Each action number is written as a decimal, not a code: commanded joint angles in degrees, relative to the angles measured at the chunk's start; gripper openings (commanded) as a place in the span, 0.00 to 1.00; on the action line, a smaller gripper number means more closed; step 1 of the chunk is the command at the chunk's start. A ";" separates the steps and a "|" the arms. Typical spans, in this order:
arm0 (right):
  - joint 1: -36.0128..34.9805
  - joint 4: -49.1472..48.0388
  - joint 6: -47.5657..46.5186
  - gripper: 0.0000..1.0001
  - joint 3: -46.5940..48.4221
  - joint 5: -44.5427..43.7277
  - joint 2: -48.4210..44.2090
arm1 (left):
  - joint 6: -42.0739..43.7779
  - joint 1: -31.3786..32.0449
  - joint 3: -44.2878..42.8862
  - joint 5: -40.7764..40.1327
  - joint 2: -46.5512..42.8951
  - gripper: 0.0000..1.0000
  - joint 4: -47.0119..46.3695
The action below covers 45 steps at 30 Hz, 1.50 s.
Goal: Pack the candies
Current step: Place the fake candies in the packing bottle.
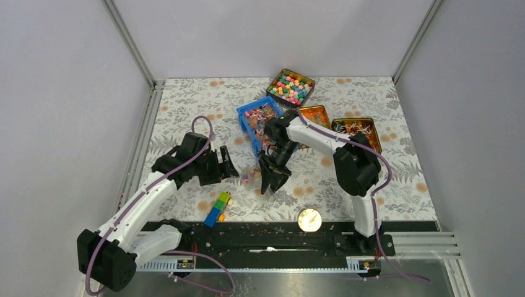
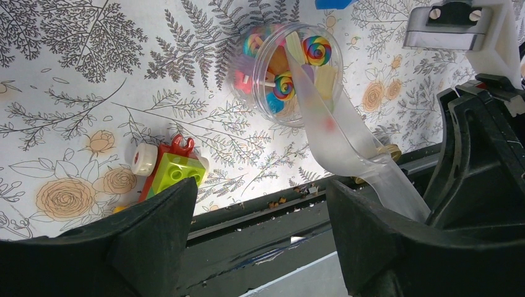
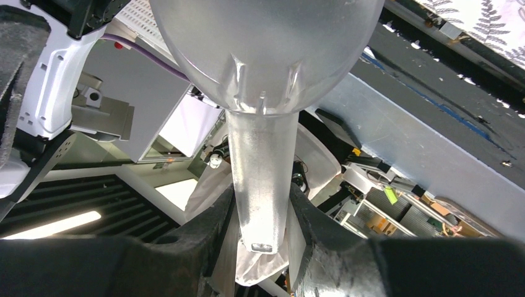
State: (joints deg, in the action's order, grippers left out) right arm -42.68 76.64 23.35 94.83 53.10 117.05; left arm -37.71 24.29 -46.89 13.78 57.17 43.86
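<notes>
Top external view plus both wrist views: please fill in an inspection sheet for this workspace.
Surface: floral tablecloth, crumbs on black front rail.
Job's things: candies in blue basket and open tin; clear jar holding swirl lollipops.
Clutter: tin of pastel balls, toy blocks, round disc.
Grippers: left gripper open beside jar; right gripper shut on clear scoop, tip at jar's mouth.
Cables: purple cable along each arm, no snag seen.
Surroundings: grey walls, aluminium frame.

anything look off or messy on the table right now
Small crumbs litter the black rail at the near edge, and the blue basket sits skewed. Nothing looks broken.
</notes>
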 commanded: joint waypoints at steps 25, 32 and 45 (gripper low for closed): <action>-0.74 0.44 5.26 0.00 -0.22 9.44 -0.96 | 1.01 0.14 -3.29 -1.34 3.00 0.78 -3.07; -1.25 -1.15 7.01 0.00 -2.07 10.71 -1.81 | 1.43 0.11 -3.88 -1.29 3.75 0.78 -3.23; -1.42 0.69 5.41 0.00 -1.25 7.55 -2.24 | 2.31 0.14 -4.67 -1.56 5.08 0.78 -3.56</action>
State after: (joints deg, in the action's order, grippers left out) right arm -43.38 72.53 30.50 91.96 61.58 116.95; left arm -36.45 24.29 -48.77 13.63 61.80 42.33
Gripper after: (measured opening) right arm 0.348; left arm 0.774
